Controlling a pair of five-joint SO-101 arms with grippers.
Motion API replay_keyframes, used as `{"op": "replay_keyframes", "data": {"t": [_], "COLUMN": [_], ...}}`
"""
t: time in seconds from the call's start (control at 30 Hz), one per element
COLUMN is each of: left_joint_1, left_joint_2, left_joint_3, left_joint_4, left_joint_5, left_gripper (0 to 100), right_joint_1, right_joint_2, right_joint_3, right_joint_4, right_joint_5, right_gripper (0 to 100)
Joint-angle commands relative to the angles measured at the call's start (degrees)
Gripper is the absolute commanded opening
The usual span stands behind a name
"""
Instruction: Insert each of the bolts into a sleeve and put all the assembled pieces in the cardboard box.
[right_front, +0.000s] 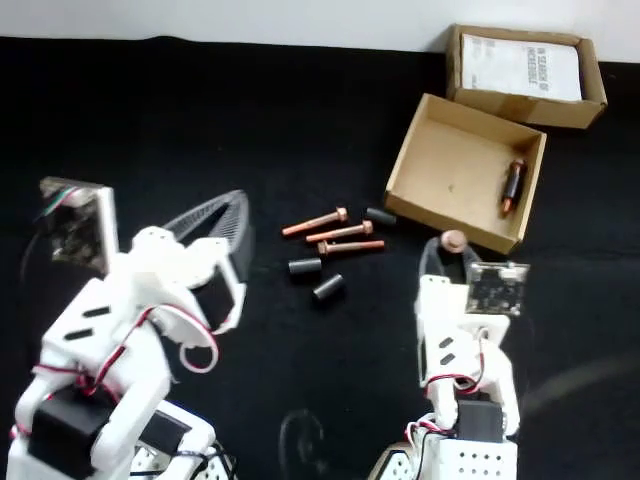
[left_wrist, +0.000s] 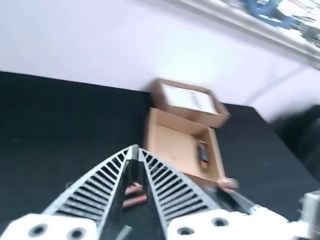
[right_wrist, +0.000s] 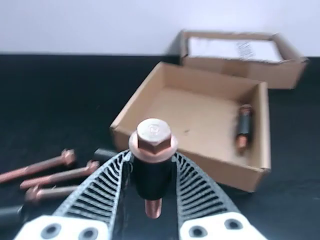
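My right gripper (right_wrist: 151, 172) is shut on an assembled piece (right_wrist: 151, 165), a copper bolt standing head-up inside a black sleeve; in the high view its bolt head (right_front: 454, 240) sits just in front of the open cardboard box (right_front: 432, 158). One assembled piece (right_front: 513, 187) lies inside that box. Three loose copper bolts (right_front: 335, 231) lie on the black table, with three black sleeves (right_front: 305, 267) beside them. My left gripper (left_wrist: 136, 152) is shut and empty, held above the table left of the bolts, also seen from above (right_front: 232, 215).
A second cardboard box (right_front: 525, 72) holding a white printed sheet stands behind the open one at the back right. The table's far edge meets a white wall. Open black table lies at the left and in front of the loose parts.
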Motion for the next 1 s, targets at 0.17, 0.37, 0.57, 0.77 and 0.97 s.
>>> {"op": "replay_keyframes", "data": {"t": [0.17,0.37,0.57,0.77,0.97], "left_joint_1": [-12.26,-16.84,-19.56,-19.74,-19.74], "left_joint_2": [-8.92,-16.66,-26.95,-27.82,-27.82], "left_joint_3": [17.71,36.62,50.68,56.4,58.15], "left_joint_4": [0.0,-9.67,-17.05,-17.32,-17.05], "left_joint_5": [-5.01,-5.01,-5.01,-4.84,-4.66], "left_gripper": [2,2,2,2,2], "right_joint_1": [1.63,1.8,1.89,3.12,7.16], "right_joint_2": [-0.48,4.26,17.54,33.63,51.12], "right_joint_3": [-9.19,-10.51,-19.47,-30.81,-44.62], "right_joint_4": [-6.64,-13.32,-16.66,-18.07,-17.71], "right_joint_5": [-0.35,-0.26,-0.35,-0.7,-0.7], "right_gripper": [0.7,0.7,0.7,0.7,0.7]}}
